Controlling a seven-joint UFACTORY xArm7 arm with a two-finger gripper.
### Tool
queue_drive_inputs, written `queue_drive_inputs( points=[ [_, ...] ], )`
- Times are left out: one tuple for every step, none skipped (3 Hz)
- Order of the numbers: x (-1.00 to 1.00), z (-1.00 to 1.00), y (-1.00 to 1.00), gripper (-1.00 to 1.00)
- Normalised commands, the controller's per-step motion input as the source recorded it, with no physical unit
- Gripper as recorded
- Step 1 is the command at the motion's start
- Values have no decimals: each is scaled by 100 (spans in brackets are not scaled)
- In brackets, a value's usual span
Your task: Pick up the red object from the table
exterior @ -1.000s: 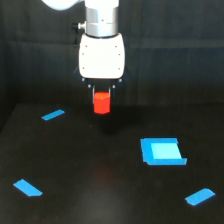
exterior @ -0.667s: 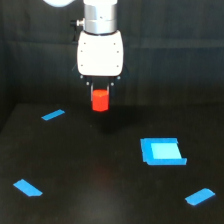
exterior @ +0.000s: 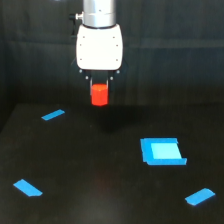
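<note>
The red object (exterior: 99, 94) is a small, bright red-orange short cylinder, upright, clamped between the jaws and hanging clear above the table (exterior: 100, 190). From the glossy black table's centre it sits toward 12 o'clock.

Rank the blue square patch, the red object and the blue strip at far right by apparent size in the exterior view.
1. Blue square patch, clearly largest.
2. and 3. Red object, held in the claw, and the far-right blue strip look alike; the strip lies nearer the camera, so I won't rank them.

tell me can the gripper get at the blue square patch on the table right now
Probably not as things stand: the gripper is shut on the red object, held above the table. The blue square patch itself lies uncovered, nothing over it.
</note>
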Motion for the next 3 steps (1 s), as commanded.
queue_drive_inputs(
  points=[
    [-12, 44, -10, -82],
    [-10, 46, -18, -82],
    [-4, 41, -19, -65]
  ],
)
